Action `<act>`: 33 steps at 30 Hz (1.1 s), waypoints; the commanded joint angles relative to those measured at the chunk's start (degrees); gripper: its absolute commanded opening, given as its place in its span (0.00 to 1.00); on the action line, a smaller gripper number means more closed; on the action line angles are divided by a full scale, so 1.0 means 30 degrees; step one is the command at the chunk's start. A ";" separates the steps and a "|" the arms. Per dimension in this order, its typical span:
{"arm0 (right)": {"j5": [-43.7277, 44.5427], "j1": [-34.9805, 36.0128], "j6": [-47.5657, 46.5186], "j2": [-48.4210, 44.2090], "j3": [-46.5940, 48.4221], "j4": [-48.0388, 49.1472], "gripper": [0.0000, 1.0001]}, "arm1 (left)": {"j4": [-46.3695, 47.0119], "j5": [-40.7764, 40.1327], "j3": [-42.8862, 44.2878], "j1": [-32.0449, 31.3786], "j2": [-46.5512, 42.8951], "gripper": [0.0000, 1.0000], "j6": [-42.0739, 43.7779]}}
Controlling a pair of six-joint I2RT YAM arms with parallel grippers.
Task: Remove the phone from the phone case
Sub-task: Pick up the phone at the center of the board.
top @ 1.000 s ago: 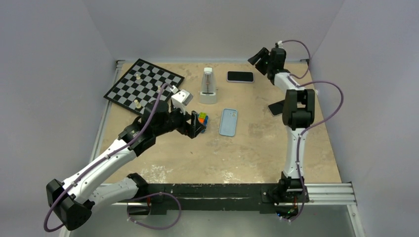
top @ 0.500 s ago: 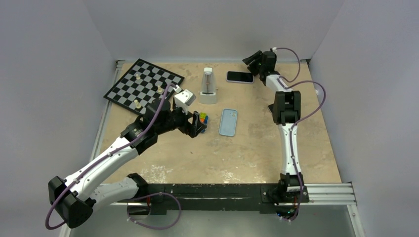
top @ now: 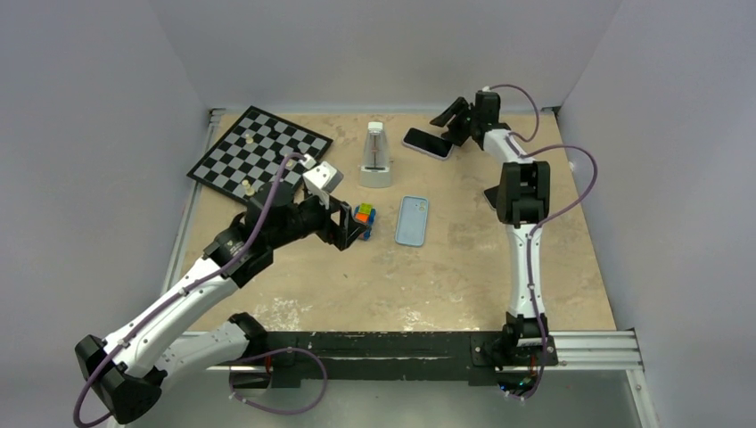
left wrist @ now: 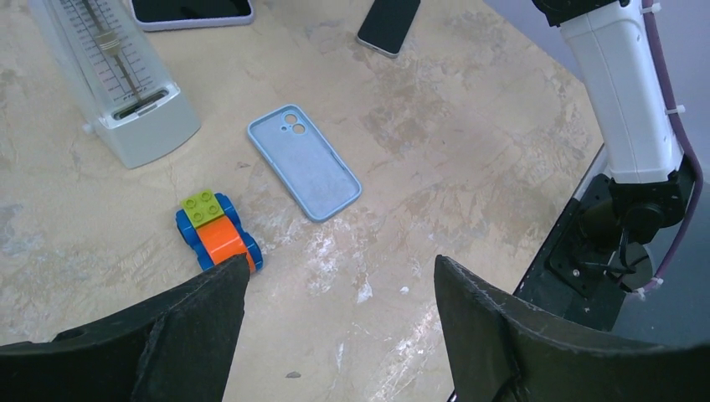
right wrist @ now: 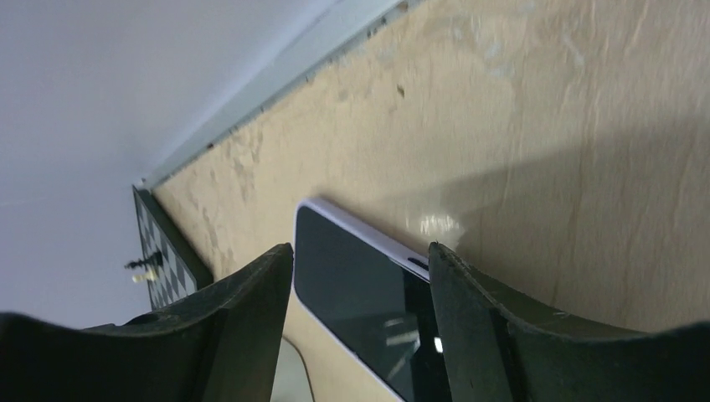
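Note:
A black-screened phone in a white case [top: 427,143] lies skewed at the back of the table. In the right wrist view this phone [right wrist: 360,293] sits between my right gripper's [right wrist: 360,255] jaws, which are open. In the top view my right gripper [top: 448,122] is at the phone's right end. My left gripper [top: 354,223] is open and empty above the table beside a toy block car [top: 364,215]. The left wrist view shows only bare table between its jaws [left wrist: 339,276], and the cased phone [left wrist: 191,10] at the top edge.
An empty light blue phone case [top: 412,220] lies mid-table, also in the left wrist view [left wrist: 304,162]. A white metronome [top: 376,156] stands behind it. A chessboard [top: 258,153] with pieces is at the back left. A second dark phone [top: 493,195] lies by the right arm.
My right gripper has swung left and down onto the cased phone, and the phone has turned from straight to skewed. My left gripper has barely moved.

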 commanded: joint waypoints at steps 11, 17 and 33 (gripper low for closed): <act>0.0107 0.0795 -1.0026 -0.5605 -0.3345 -0.3414 0.79 | 0.0655 0.0579 0.0039 0.0023 -0.0306 0.84 -0.0363; 0.1392 0.1304 -1.4157 -0.4369 -0.0864 -0.5932 0.88 | 0.0816 0.0758 0.0127 0.0027 0.0054 0.84 -0.0466; 0.5401 0.3591 -1.5426 -0.2267 0.0906 -0.7891 0.98 | 0.1036 0.1188 0.0158 0.0027 0.0667 0.84 -0.0481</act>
